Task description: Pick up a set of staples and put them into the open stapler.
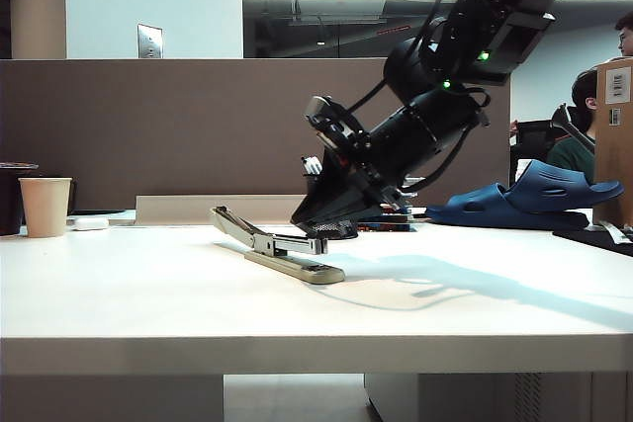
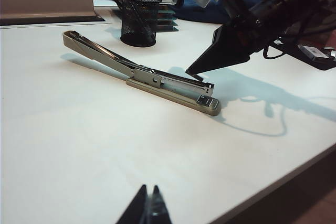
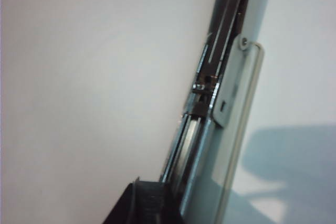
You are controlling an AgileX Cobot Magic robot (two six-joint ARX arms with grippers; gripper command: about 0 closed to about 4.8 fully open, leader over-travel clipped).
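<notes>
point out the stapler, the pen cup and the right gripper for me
stapler [image 2: 157,80]: left wrist view, on the hinge block at mid-length.
black mesh pen cup [image 2: 139,22]: left wrist view, on its mesh wall.
right gripper [image 2: 195,72]: left wrist view, on the closed fingertips just over the stapler's magazine.

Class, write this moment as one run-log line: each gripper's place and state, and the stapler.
right gripper: shut, tip at magazine channel | left gripper: shut, above bare table, away from stapler | stapler: open on table | staples: not discernible
</notes>
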